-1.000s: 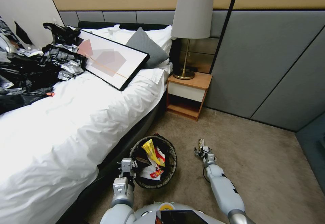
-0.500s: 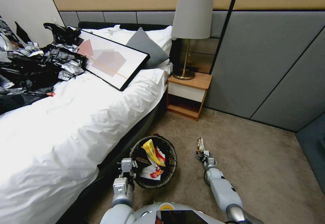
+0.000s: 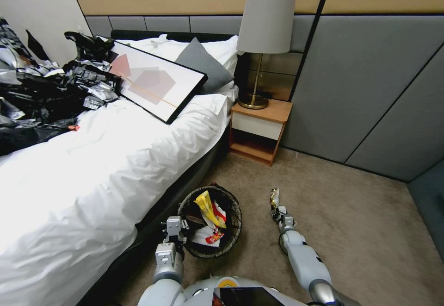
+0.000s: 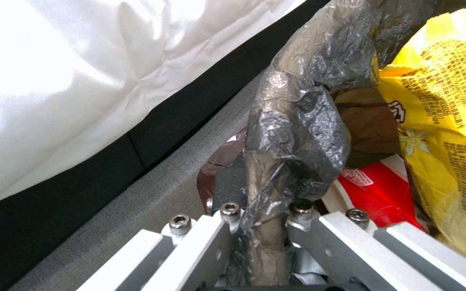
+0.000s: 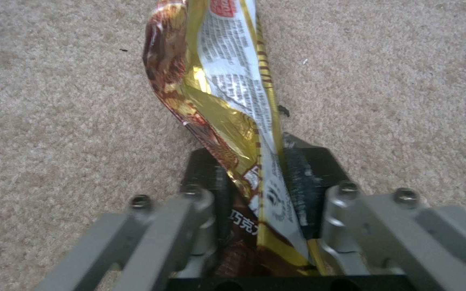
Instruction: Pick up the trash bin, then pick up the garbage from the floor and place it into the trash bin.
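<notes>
Where the left gripper (image 3: 177, 228) meets the trash bin (image 3: 210, 221), its fingers (image 4: 227, 184) are clamped on the bin's near rim, one inside and one outside, with the black bag liner (image 4: 297, 137) bunched between them. The inner finger is mostly hidden under the crinkled liner in the left wrist view. Bin stands on the carpet (image 3: 351, 213) just beside the bed (image 3: 92, 167). Just beyond the fingers, inside the bin: a yellow wrapper (image 4: 449, 133), a red pack (image 4: 376, 188), a brown paper piece (image 4: 370, 129). The bin's bottom is covered by this litter; its dark wall can be made out in the head view.

Right gripper (image 3: 278, 212) is low over the carpet, beside the bin and apart from it. Its fingers (image 5: 303, 182) are closed on a gold-and-brown wrapper (image 5: 217, 93), which stands up out of the fingers. The wrapper's lower end is cut off behind the gripper body. Whether its far tip touches the carpet cannot be told. The fine print on the wrapper is too small to read.
</notes>
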Robot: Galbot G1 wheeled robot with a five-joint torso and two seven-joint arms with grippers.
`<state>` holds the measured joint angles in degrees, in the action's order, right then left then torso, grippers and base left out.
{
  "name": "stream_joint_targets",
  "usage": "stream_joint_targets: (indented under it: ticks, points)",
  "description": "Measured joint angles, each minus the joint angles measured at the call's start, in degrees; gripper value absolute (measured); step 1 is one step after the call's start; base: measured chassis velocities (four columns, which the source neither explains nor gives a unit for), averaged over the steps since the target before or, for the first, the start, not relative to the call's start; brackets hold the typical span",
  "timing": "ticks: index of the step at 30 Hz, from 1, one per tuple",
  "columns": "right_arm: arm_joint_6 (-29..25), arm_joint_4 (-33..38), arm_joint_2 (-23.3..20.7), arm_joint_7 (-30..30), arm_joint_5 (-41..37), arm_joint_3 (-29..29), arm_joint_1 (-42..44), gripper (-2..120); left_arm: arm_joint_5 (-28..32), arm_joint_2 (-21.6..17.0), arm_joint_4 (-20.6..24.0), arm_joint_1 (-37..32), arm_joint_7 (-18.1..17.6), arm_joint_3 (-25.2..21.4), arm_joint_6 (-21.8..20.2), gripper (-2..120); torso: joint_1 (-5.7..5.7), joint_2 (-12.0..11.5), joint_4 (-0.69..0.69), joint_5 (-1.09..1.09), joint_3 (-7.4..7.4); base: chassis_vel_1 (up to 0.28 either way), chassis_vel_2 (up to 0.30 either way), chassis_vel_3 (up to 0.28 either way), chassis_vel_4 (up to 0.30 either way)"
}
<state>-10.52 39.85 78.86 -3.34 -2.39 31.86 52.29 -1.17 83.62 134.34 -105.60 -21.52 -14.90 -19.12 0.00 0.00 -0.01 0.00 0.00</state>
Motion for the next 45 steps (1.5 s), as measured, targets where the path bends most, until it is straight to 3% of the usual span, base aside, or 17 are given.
stream_joint_targets:
  ticks: [4,6,35,39,42,43,45]
  points:
    - [-0.14,-0.10,-0.01,0.05,0.02,0.00,-0.01,11,0.00,-0.02,0.00,0.00,0.00,-0.03,0.02,0,0.00,0.00,0.01,-0.01,0.00,0.000,0.000,0.000,0.000]
    - [-0.30,-0.08,-0.06,0.12,0.07,0.01,0.07,0,0.00,-0.02,-0.02,0.02,0.00,0.05,0.04,0,0.00,0.00,-0.01,0.01,0.00,0.000,0.000,0.000,0.000]
    - [-2.49,1.41,-0.17,1.00,0.22,-0.09,0.73,0,-0.09,-0.14,-0.14,0.16,0.01,0.34,0.10,0,0.00,-0.01,-0.02,-0.04,0.00,0.000,0.000,0.000,0.000]
    - [-3.05,8.40,-0.41,0.96,0.20,-0.37,3.24,0,-0.09,-0.14,-0.03,0.17,0.01,0.29,0.09,0,0.00,-0.01,-0.02,0.00,0.00,0.000,0.000,0.000,0.000]
    - [-3.31,21.74,-0.90,0.41,-0.02,-0.61,7.79,0,-0.09,-0.12,0.00,0.18,0.01,0.17,0.07,0,0.00,-0.01,0.00,0.00,0.00,0.000,0.000,0.000,0.000]
    - [-3.31,21.74,-0.90,0.41,-0.02,-0.61,7.79,0,-0.09,-0.12,0.00,0.18,0.01,0.17,0.07,0,0.00,-0.01,0.00,0.00,0.00,0.000,0.000,0.000,0.000]
    - [-3.63,34.09,-1.14,0.04,-0.63,-0.90,11.98,0,-0.09,-0.10,-0.02,0.21,0.01,0.22,0.06,0,0.00,-0.01,0.02,-0.04,-0.01,0.000,0.000,0.000,0.000]
